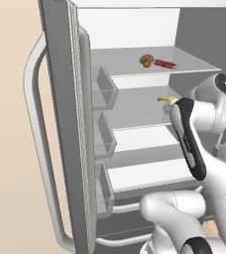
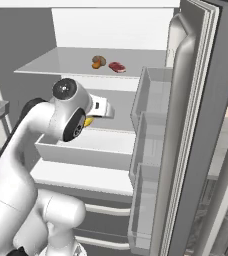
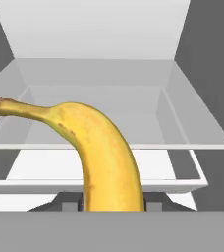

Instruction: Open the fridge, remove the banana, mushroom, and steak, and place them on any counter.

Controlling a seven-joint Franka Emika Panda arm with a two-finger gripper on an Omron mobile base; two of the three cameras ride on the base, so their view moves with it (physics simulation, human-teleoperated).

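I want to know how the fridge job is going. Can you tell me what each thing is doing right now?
fridge: both doors open.
banana: gripped, off the shelf, in the fridge.
mushroom: sitting on the upper shelf.
steak: lying flat beside the mushroom.
gripper: shut on the banana.

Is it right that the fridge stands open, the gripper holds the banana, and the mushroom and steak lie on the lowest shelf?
Not quite. The mushroom and steak lie on the top shelf, as the left base view shows. The fridge is open, and the gripper holds the banana.
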